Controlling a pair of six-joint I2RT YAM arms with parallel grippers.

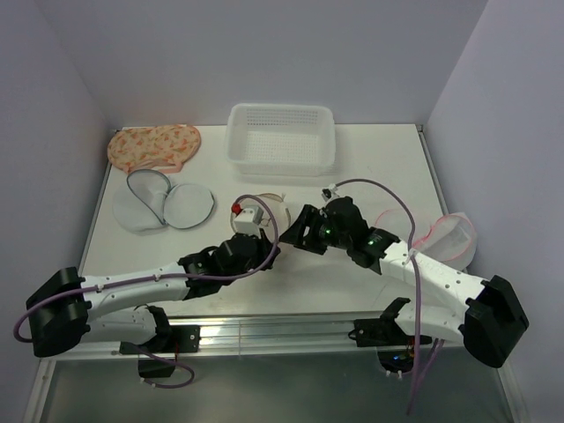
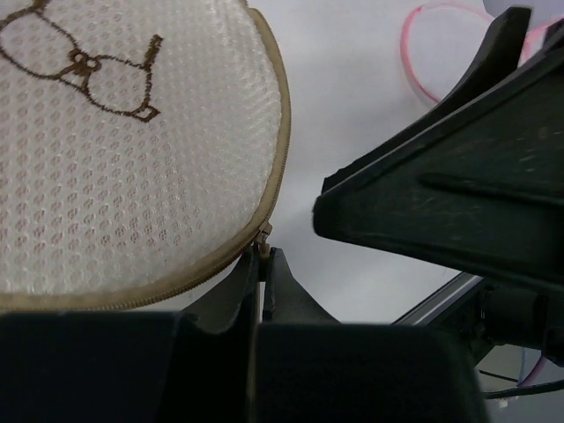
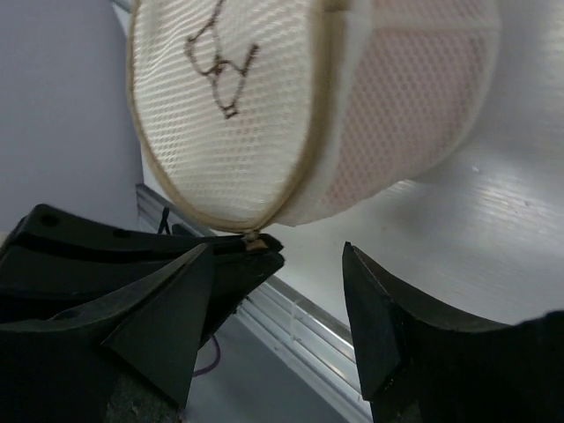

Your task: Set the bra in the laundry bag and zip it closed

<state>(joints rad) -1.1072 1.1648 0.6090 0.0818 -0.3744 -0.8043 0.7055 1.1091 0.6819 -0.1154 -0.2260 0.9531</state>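
Bag (image 1: 280, 208) sits just in front of the basket (image 1: 282, 139). Pink shows through its mesh, so the bra (image 3: 414, 97) is likely inside. Your left gripper (image 2: 262, 264) pinches the zip pull (image 2: 263, 236). Your right gripper (image 3: 278, 254) hangs open and empty beside the bag. Zipping looks finished where visible, but you probably still need to grip the bag's rim with your right gripper.

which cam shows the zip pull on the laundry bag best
Left wrist: the zip pull sits centre frame, pinched in the shut left gripper at the laundry bag rim. Right wrist shows it small, at the bag's lower edge. Top external hides it behind the arms.
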